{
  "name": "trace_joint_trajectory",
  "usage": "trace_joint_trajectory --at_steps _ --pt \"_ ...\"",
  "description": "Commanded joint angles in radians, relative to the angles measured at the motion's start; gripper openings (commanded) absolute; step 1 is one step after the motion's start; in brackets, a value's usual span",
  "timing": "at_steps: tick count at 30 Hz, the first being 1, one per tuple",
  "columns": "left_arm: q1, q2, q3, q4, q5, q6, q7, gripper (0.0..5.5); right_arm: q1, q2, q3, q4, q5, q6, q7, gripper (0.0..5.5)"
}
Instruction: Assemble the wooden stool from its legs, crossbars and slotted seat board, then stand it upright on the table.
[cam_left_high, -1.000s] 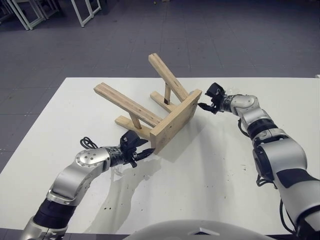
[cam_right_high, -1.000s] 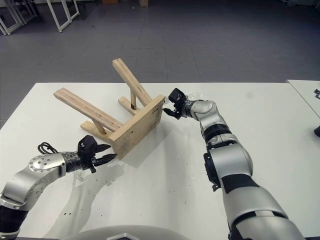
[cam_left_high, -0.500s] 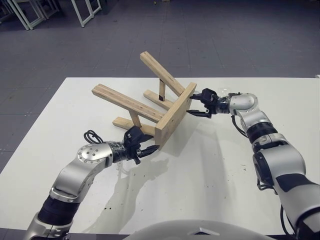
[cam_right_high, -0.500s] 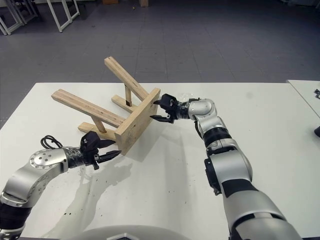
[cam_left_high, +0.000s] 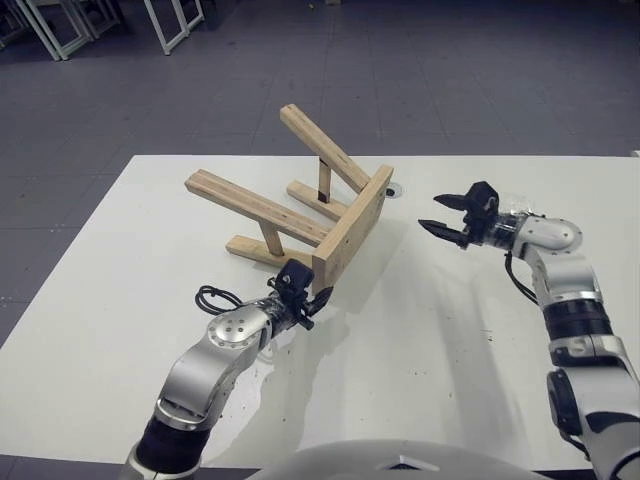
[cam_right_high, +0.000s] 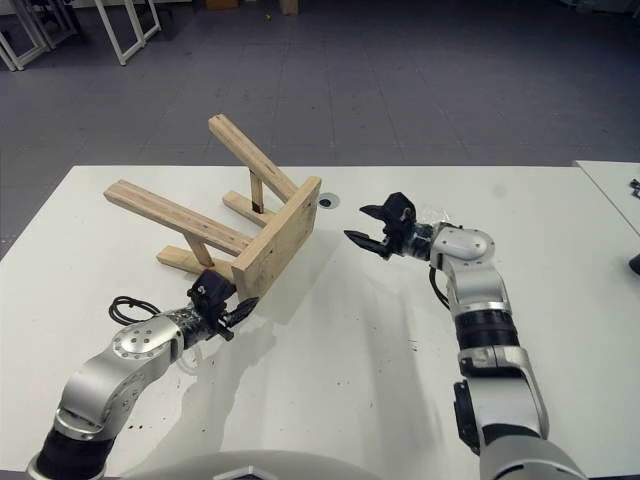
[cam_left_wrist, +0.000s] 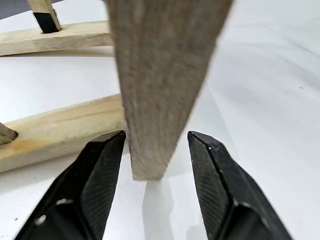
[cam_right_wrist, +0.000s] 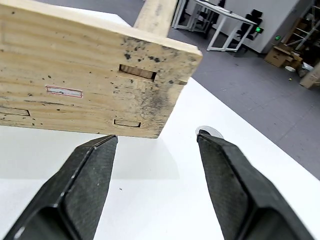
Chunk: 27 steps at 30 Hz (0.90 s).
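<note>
1. I see the stool (cam_left_high: 318, 205) lying tipped on its side on the far left part of the white worktop (cam_left_high: 450, 330), not standing up
2. It is pale bare wood with lines of grain. The seat board (cam_left_high: 352, 225) is a thick flat plank standing on its edge, and the long flat legs (cam_left_high: 255, 205) point away from it to the left and back
3. A thin crossbar (cam_left_high: 323, 182) with a dark end joins two of the legs
4. The flat face of the seat board has small dark spots and a few box-shaped slots (cam_right_wrist: 137, 72) cut into it
5. My left end effector (cam_left_wrist: 155, 145) is open and grips nothing. It has one finger on each side of the low corner of the seat board, very close, and I cannot tell if either one touches
6. Its fingers (cam_left_wrist: 102, 175) are black and pointed, with a fine criss-cross skin
7. My right end effector (cam_left_high: 434, 212) is part open and holds nothing. It hangs over the worktop to the right of the seat board, well apart from it
8. A small round hole (cam_left_high: 392, 189) sits in the worktop just beside the top corner of the seat board
9. A black cable (cam_left_high: 210, 297) loops by my left wrist, and tiny dark specks dot the worktop near it
10. Past the worktop is a grey floor (cam_left_high: 450, 70) with white metal frames (cam_left_high: 170, 20) standing on it
</note>
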Motion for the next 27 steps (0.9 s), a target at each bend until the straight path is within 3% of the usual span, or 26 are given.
trace_joint_trajectory --at_steps 1,5,9,12,14,18,21,23,27 --pt "-0.053 -0.091 0.024 0.09 0.036 0.009 0.082 2.29 0.128 -0.006 -0.028 -0.187 0.047 0.129 -0.065 2.95" --pt "-0.089 -0.202 0.133 0.12 -0.056 0.06 0.094 1.66 0.187 -0.004 -0.039 -0.268 0.067 0.195 -0.119 2.95" --pt "-0.251 -0.348 0.396 0.1 -0.297 0.195 0.118 1.62 0.215 -0.016 -0.044 -0.271 0.079 0.21 -0.151 2.95" --pt "-0.491 -0.503 0.653 0.121 -0.594 0.256 0.317 1.56 0.235 -0.02 -0.042 -0.26 0.079 0.207 -0.163 2.95" --pt "-0.616 -0.599 0.735 0.144 -0.801 0.18 0.502 1.5 0.234 -0.02 -0.039 -0.25 0.079 0.206 -0.166 2.95" --pt "-0.782 -0.704 0.802 0.156 -1.095 -0.094 0.81 1.31 0.238 -0.026 -0.035 -0.243 0.078 0.208 -0.165 2.95" --pt "-0.783 -0.754 0.805 0.16 -1.239 -0.344 1.081 1.31 0.235 -0.032 -0.035 -0.238 0.076 0.208 -0.163 2.95" --pt "-0.752 -0.743 0.809 0.179 -1.232 -0.486 1.234 1.31 0.226 -0.035 -0.035 -0.231 0.074 0.209 -0.162 2.95" --pt "-0.705 -0.664 0.733 0.201 -1.284 -0.619 1.346 1.31 0.233 -0.033 -0.03 -0.239 0.072 0.209 -0.165 2.95"
